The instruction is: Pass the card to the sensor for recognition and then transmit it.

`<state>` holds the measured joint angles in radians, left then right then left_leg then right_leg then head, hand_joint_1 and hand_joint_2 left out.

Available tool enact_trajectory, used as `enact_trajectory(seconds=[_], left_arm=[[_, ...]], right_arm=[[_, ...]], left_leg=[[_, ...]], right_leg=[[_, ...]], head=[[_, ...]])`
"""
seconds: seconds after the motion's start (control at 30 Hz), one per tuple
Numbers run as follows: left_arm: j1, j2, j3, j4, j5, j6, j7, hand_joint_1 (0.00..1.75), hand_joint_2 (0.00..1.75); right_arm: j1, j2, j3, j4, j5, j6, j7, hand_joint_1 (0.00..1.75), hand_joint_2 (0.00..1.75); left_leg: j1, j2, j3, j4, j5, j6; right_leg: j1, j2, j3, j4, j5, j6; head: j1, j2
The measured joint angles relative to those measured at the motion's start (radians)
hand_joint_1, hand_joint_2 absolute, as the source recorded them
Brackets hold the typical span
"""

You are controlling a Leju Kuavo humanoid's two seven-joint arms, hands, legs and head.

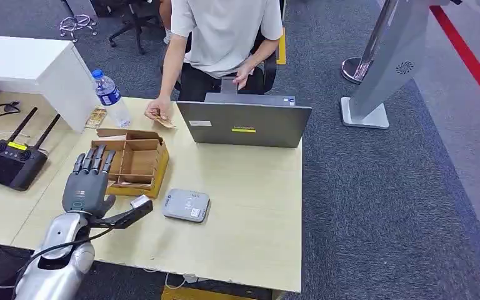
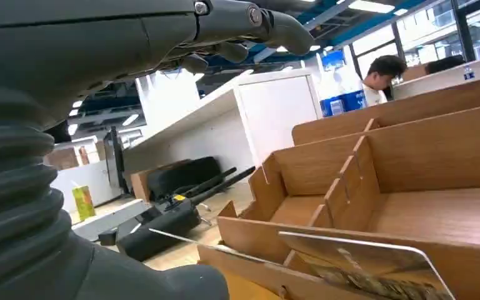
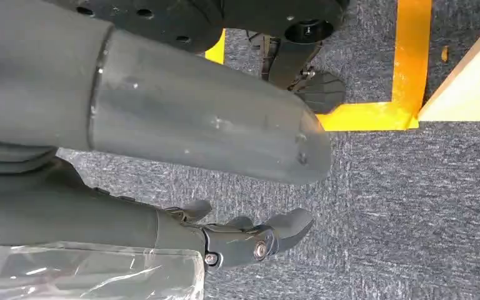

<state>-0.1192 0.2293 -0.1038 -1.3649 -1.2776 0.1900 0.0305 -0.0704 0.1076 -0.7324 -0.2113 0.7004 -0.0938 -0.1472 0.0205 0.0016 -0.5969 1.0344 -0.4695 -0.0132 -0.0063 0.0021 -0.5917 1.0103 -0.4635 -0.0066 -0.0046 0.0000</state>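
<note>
My left hand (image 1: 87, 182) hovers flat over the left side of a wooden card box (image 1: 139, 164), fingers stretched out and apart above its compartments. Its thumb points right along the box's front, and the pale end of my wrist camera mount sits by the box's front corner. In the left wrist view a card (image 2: 362, 265) leans against the box front (image 2: 250, 234), with my fingers (image 2: 250, 19) well above it; nothing is pinched. The grey card sensor (image 1: 186, 205) lies flat on the table just right of the camera mount. My right hand (image 3: 244, 240) hangs over the carpet, holding nothing.
A person sits behind a grey laptop (image 1: 245, 124), one hand (image 1: 159, 112) resting on the table by some cards. A water bottle (image 1: 110, 96) stands behind the box. A black remote with antennas (image 1: 12, 161) lies at the left, beside a white cabinet (image 1: 31, 62).
</note>
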Motion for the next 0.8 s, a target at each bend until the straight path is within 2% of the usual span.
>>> enact_trajectory(seconds=[0.2,0.8], left_arm=[[-0.002,0.000,-0.017,0.009,0.025,-0.022,0.000,0.00,1.75],[-0.065,-0.021,-0.083,0.047,0.021,-0.022,-0.003,0.00,1.75]], right_arm=[[0.000,0.000,0.000,0.000,0.014,0.002,0.004,0.00,0.00],[-0.006,0.000,-0.001,0.000,0.034,0.005,0.010,0.00,0.00]], left_leg=[[0.000,0.000,0.000,0.000,0.000,0.000],[0.000,0.000,0.000,0.000,0.000,0.000]], right_leg=[[0.000,0.000,0.000,0.000,0.000,0.000],[0.000,0.001,0.000,0.000,0.000,0.000]], head=[[0.000,0.000],[0.000,0.000]])
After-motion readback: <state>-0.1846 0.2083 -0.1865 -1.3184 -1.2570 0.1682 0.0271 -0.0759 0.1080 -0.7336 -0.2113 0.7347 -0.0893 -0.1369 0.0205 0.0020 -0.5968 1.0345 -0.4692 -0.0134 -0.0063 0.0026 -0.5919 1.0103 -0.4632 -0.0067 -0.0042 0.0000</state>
